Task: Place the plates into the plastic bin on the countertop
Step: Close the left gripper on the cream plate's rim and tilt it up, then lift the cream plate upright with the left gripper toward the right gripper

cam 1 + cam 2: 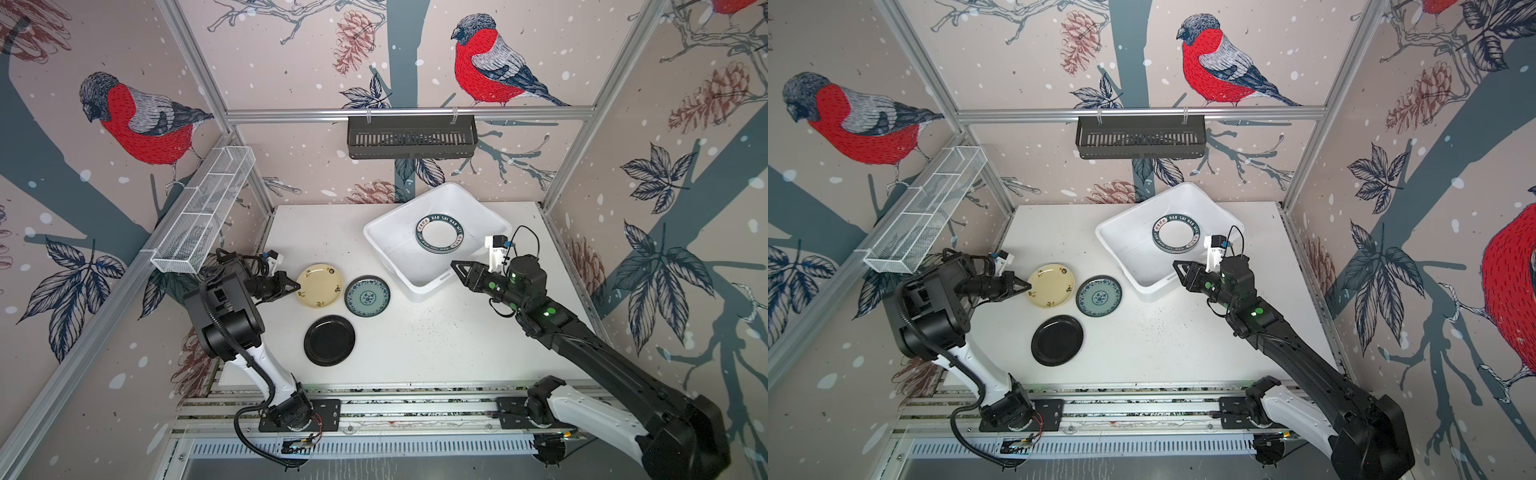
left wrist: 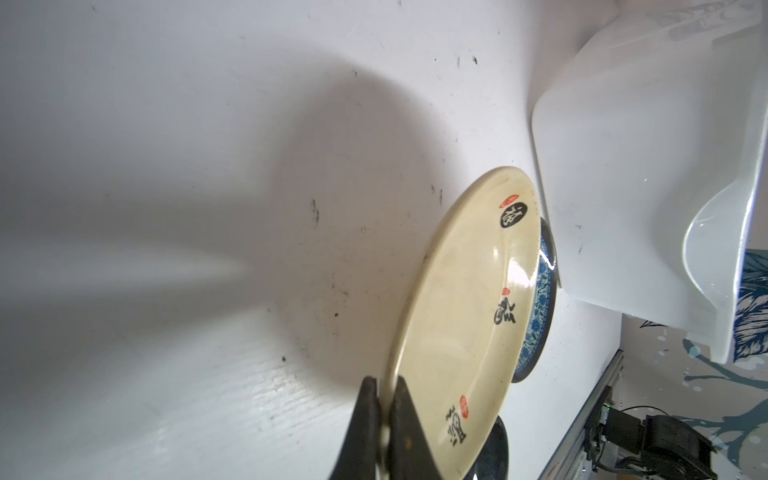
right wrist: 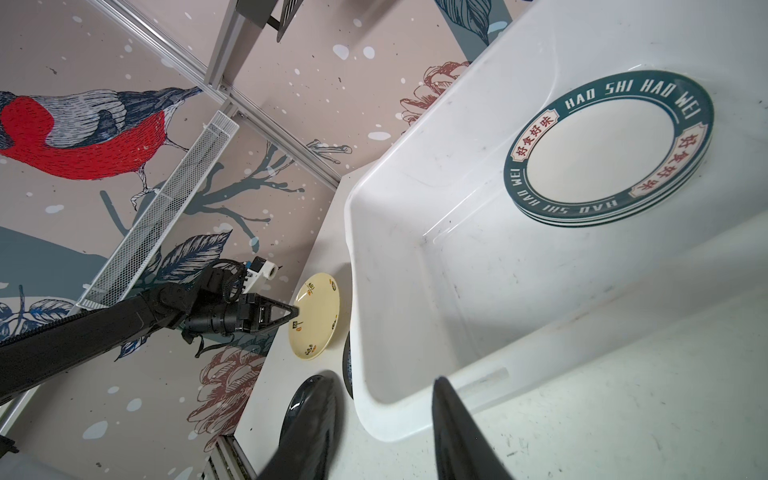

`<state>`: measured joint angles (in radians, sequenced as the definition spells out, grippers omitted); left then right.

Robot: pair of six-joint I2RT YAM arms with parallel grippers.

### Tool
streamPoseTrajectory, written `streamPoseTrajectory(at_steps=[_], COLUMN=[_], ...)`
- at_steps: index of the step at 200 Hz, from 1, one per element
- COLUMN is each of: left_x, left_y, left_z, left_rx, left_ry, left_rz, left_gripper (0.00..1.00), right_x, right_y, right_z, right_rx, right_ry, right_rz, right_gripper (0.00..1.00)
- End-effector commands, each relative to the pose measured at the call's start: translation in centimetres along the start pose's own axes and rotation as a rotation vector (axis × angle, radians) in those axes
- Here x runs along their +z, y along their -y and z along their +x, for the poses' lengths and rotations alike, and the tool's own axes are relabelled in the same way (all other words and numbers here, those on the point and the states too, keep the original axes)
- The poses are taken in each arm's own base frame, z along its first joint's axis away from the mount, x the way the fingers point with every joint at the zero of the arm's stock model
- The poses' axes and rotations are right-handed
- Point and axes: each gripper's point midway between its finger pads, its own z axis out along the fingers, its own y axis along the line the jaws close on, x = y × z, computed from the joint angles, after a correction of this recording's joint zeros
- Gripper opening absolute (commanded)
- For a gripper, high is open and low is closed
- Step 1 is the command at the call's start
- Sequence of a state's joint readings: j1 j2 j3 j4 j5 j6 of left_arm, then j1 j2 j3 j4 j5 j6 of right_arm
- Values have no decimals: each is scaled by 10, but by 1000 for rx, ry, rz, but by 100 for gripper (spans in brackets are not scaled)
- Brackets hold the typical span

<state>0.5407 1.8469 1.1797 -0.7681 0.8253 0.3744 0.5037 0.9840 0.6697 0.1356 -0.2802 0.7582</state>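
**Cream plate [image 1: 320, 286] pinched at its rim — stack in the tub [image 1: 386, 245] hard to count**

In the left wrist view the teal plate [image 2: 540, 316] is mostly hidden behind the cream plate, and the black plate [image 2: 494, 449] is cut off at the lower edge. The left gripper [image 2: 384, 415] clamps the cream plate's rim, left of centre in both top views. The right gripper [image 1: 457, 266] stands part-open and empty beside the tub's near corner. Three plates are outside the tub, over the countertop [image 1: 436, 345]. Inside the tub, a stack [image 1: 439, 235] topped by a lettered rim — number unclear.
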Motion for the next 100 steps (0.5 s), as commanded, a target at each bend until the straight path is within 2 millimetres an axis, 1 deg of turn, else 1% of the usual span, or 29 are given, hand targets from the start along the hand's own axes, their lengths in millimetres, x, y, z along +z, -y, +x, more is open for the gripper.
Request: streamPoseTrajectory(at_steps=[1, 50, 100], left_x=[-5, -8, -6], left_y=[15, 25, 43], left_z=[-1, -1, 0], left_rx=[-12, -24, 11], left_ry=[17, 25, 12], left_rz=[61, 100, 133], left_gripper=[0, 0, 0], right_x=[0, 3, 11], right_y=[-10, -17, -22], right_z=[-10, -14, -16], right_rx=[-21, -38, -50], right_ry=[30, 21, -1], right_rz=[-23, -31, -39], right_gripper=[40, 42, 44])
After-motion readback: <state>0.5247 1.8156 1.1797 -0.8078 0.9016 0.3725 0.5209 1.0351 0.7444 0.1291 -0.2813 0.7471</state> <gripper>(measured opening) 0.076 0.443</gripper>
